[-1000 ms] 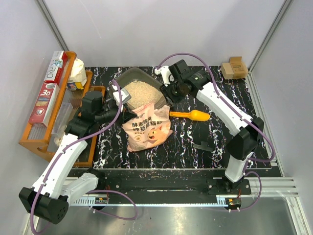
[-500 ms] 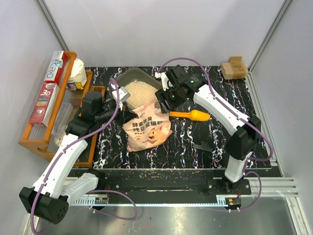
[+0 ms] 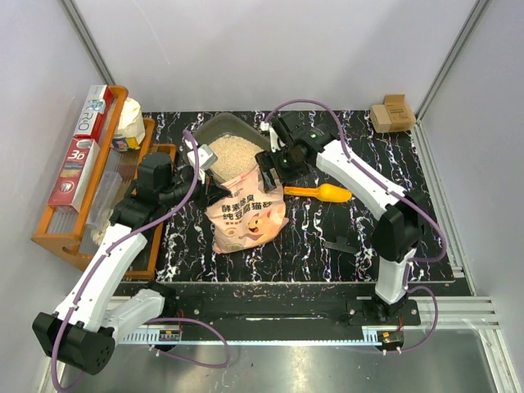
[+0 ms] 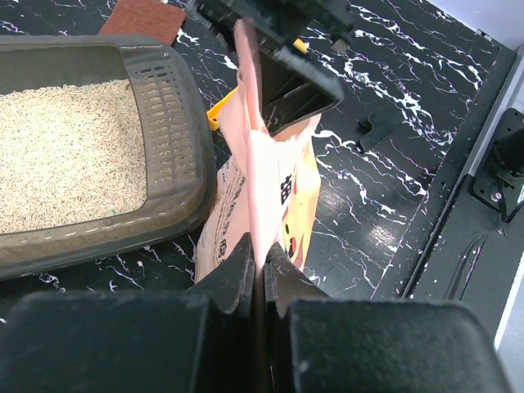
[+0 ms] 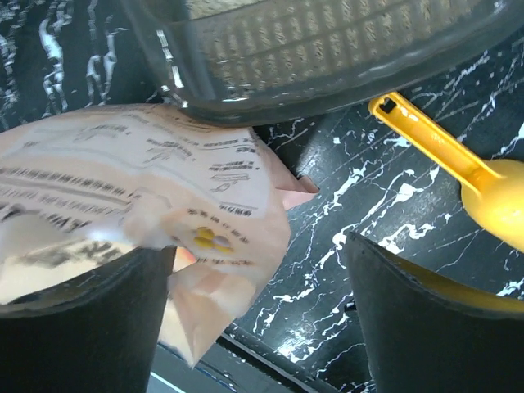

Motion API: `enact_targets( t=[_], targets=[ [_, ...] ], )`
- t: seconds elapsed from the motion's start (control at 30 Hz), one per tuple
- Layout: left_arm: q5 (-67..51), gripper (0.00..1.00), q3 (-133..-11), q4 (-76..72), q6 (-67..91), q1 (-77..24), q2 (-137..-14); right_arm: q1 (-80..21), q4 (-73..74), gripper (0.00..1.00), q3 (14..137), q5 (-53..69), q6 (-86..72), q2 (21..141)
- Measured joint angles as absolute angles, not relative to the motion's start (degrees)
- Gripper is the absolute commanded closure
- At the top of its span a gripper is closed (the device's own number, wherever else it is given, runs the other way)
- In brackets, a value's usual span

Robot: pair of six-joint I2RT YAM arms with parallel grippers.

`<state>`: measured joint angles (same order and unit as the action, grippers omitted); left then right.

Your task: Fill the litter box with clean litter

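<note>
The dark grey litter box (image 3: 211,131) sits at the back middle of the table with beige clean litter (image 3: 233,155) in it; both also show in the left wrist view, the box (image 4: 168,123) and the litter (image 4: 65,155). The pink cat-printed bag (image 3: 246,214) lies against the box's near edge. My left gripper (image 3: 211,193) is shut on the bag's left top edge (image 4: 260,176). My right gripper (image 3: 270,170) is open over the bag's right top corner (image 5: 196,246), which lies between its fingers (image 5: 409,319) without being clamped.
A yellow-orange scoop (image 3: 321,193) lies right of the bag, also in the right wrist view (image 5: 458,168). An orange wooden rack (image 3: 82,176) with foil boxes stands at the left. A cardboard box (image 3: 392,114) sits at the back right. A small black part (image 3: 341,244) lies near right.
My right gripper has moved left and down from beside the litter box to the bag's right top corner. The left gripper keeps its hold on the bag.
</note>
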<state>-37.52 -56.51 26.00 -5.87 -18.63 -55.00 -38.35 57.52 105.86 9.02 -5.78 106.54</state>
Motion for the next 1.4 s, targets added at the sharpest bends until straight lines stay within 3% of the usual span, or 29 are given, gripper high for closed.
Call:
enact_targets(
  t=[0.2,0.4,0.63,0.83,1.1,1.2,1.23,1.4],
  targets=[
    [-37.4,1.00,-56.1,25.4,-5.7,-18.6,-54.9,-38.7,59.0,0.01,106.0,2.1,-10.0,109.9],
    [-37.0,1.00,-55.9,25.1,-5.7,-18.6,-54.8,-39.3,63.5,0.03,108.3,-5.8,-12.6,109.2],
    [-36.8,1.00,-55.9,25.1,-6.0,-18.7,-54.8,-38.9,64.1,0.05,97.2,-10.4,-14.5,102.3],
    [-36.8,1.00,-55.9,24.8,-5.9,-19.0,-54.9,-34.9,62.7,0.19,95.0,-5.3,-14.5,101.5],
    [-35.6,0.98,-55.8,24.3,-5.9,-18.8,-55.2,-32.2,63.0,0.13,100.0,7.7,-3.5,101.6],
    [-35.3,0.76,-55.8,24.2,-5.9,-18.7,-55.2,-32.1,64.1,0.05,104.7,9.8,-0.4,102.0],
    [-35.3,0.60,-55.8,24.0,-5.8,-18.6,-55.2,-32.1,64.6,0.00,106.9,10.4,0.6,102.2],
    [-35.6,0.19,-56.3,20.3,-5.4,-18.3,-55.2,-31.3,65.4,0.00,116.7,13.7,2.2,103.3]
  ],
)
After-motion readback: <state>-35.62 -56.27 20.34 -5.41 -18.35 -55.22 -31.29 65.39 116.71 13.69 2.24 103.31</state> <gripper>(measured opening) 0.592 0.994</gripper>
